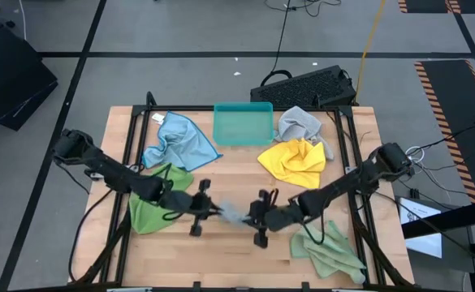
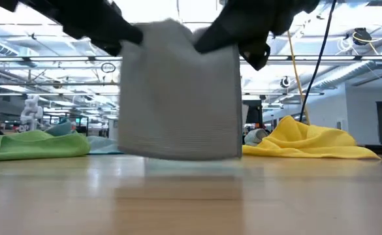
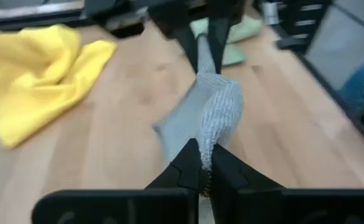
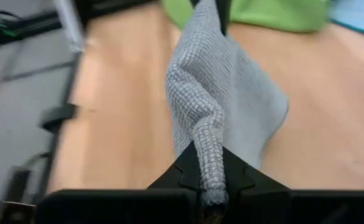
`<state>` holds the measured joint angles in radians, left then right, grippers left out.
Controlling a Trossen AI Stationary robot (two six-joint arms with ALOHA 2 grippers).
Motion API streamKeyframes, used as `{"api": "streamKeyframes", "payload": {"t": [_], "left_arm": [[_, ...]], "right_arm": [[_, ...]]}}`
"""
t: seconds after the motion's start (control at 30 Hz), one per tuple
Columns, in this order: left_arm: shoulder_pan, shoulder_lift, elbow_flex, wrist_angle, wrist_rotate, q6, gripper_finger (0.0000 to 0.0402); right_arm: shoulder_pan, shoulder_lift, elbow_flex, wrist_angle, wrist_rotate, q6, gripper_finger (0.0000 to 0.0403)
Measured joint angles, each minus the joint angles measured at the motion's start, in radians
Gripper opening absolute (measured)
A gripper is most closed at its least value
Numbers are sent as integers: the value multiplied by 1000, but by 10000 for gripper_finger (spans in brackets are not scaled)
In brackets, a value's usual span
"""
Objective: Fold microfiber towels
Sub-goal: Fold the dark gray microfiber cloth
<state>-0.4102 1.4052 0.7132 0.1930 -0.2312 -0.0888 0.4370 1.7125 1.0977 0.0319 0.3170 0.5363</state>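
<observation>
Now I see the grey towel hanging taut, folded, just above the table; left gripper and right gripper both clamp its corners.

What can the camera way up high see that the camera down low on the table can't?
Only the high view shows the teal tray and the pale green towel near the table's front. Only the low view shows the held grey towel hanging flat above the table, and the room behind. Both show that towel pinched between the left end effector and right end effector, plus the yellow towel.
</observation>
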Motion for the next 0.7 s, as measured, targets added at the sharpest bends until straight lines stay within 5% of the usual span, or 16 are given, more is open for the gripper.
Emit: {"api": "streamKeyframes", "payload": {"t": [0.7], "left_arm": [[-201, 108, 1, 46, 43, -235, 19]], "right_arm": [[71, 141, 0, 247, -110, 145, 11]]}}
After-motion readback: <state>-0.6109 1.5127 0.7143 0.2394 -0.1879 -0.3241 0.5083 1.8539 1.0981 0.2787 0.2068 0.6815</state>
